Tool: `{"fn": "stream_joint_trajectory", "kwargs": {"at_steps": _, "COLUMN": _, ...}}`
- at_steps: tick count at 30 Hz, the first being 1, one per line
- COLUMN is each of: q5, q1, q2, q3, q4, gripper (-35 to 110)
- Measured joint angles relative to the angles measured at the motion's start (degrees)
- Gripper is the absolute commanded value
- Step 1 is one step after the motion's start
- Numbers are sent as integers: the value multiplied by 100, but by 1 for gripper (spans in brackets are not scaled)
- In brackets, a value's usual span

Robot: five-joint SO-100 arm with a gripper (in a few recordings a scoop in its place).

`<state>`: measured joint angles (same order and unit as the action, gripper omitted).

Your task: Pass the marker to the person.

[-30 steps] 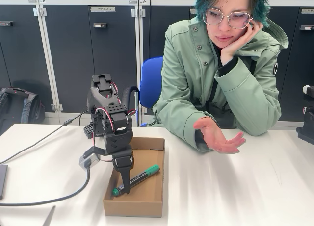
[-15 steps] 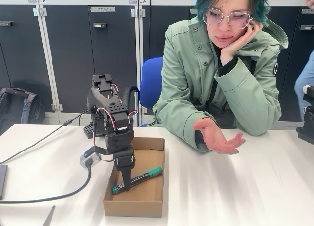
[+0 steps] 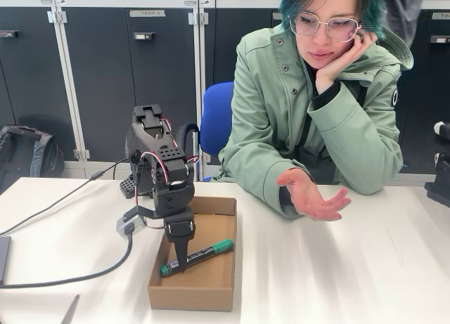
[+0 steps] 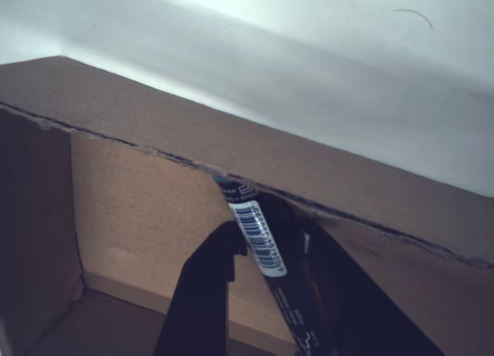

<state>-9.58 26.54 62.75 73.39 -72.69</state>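
Lifted slightly within the cardboard box (image 3: pixel 211 289), the marker (image 3: pixel 197 256) stays clamped in the end effector (image 3: pixel 179 262).

Black marker (image 3: pixel 196 256) with green cap and white barcode label, brown cardboard box (image 3: pixel 211 287), sage-green jacket (image 3: pixel 281 120), white table (image 3: pixel 337 268)

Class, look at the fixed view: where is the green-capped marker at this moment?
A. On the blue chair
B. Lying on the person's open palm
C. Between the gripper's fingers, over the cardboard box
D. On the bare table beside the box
C: the gripper closes around the marker above the cardboard box; the person's hand waits open and bare.
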Motion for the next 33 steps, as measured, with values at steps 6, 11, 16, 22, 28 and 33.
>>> {"fn": "stream_joint_trajectory", "kwargs": {"at_steps": 6, "q5": -193, "q1": 123, "q2": 325, "q3": 167, "q4": 0, "gripper": -5}}
{"fn": "stream_joint_trajectory", "kwargs": {"at_steps": 11, "q5": -404, "q1": 431, "q2": 624, "q3": 202, "q4": -97, "gripper": -5}}
{"fn": "stream_joint_trajectory", "kwargs": {"at_steps": 16, "q5": -404, "q1": 510, "q2": 712, "q3": 237, "q4": -62, "gripper": 12}}
{"fn": "stream_joint_trajectory", "kwargs": {"at_steps": 22, "q5": -255, "q1": 378, "q2": 712, "q3": 396, "q4": 316, "gripper": 21}}
{"fn": "stream_joint_trajectory", "kwargs": {"at_steps": 28, "q5": -53, "q1": 105, "q2": 510, "q3": -97, "q4": 659, "gripper": 23}}
{"fn": "stream_joint_trajectory", "kwargs": {"at_steps": 33, "q5": 167, "q1": -44, "q2": 0, "q3": -536, "q4": 712, "gripper": 23}}
